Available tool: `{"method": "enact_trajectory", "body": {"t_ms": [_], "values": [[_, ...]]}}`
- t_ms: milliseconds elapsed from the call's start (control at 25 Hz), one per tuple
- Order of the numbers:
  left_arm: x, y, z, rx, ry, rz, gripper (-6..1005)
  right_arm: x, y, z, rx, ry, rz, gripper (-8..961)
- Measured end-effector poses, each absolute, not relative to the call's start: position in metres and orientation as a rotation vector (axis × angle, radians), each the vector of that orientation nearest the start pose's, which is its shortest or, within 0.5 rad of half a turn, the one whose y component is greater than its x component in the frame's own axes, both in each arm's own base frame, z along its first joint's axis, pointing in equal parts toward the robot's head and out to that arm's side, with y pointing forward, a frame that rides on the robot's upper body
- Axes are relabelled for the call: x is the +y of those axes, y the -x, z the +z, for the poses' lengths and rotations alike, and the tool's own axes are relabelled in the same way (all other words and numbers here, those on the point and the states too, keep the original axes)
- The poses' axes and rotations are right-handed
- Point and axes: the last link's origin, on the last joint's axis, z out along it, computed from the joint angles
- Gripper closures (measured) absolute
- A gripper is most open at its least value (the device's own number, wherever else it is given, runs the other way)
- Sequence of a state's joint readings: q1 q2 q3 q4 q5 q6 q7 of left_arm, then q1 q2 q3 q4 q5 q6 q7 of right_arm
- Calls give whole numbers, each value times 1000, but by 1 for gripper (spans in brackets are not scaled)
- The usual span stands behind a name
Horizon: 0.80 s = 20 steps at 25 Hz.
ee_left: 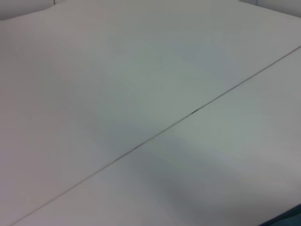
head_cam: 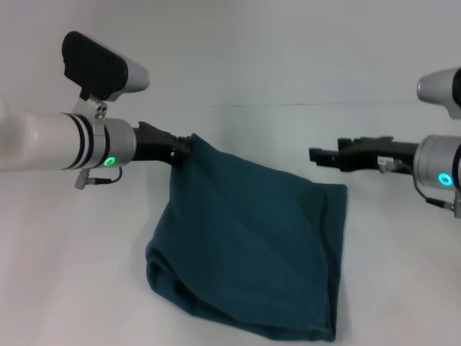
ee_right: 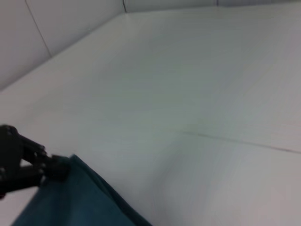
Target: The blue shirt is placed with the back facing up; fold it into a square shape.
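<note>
The blue shirt (head_cam: 252, 238) is a dark teal bundle, folded over, with its lower part resting on the white table (head_cam: 72, 259). One upper corner is lifted off the table, and my left gripper (head_cam: 184, 149) is shut on that corner. The right wrist view shows the same hold: the left gripper (ee_right: 51, 165) pinches the blue shirt (ee_right: 80, 202) at its corner. My right gripper (head_cam: 317, 154) hangs in the air to the right of the shirt, above its far right edge and apart from it. A sliver of the blue shirt (ee_left: 291, 217) shows in the left wrist view.
A thin seam (head_cam: 302, 106) runs across the white table behind the shirt. The same seam (ee_left: 155, 134) crosses the left wrist view. White walls (ee_right: 28, 42) close the back of the workspace.
</note>
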<state>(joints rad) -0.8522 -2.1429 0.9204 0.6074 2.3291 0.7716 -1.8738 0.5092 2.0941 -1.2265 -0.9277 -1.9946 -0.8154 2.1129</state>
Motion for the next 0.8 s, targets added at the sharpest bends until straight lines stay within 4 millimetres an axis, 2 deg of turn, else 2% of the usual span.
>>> {"method": "enact_trajectory", "body": {"t_ms": [320, 520, 800], "values": [[450, 209, -45, -711, 2363, -115, 940, 411, -216, -2, 942, 2284, 429, 248], [451, 210, -43, -719, 2348, -129, 941, 410, -216, -4, 953, 2292, 429, 289], [456, 210, -36, -726, 2296, -159, 941, 404, -222, -7, 982, 2299, 425, 289]]}}
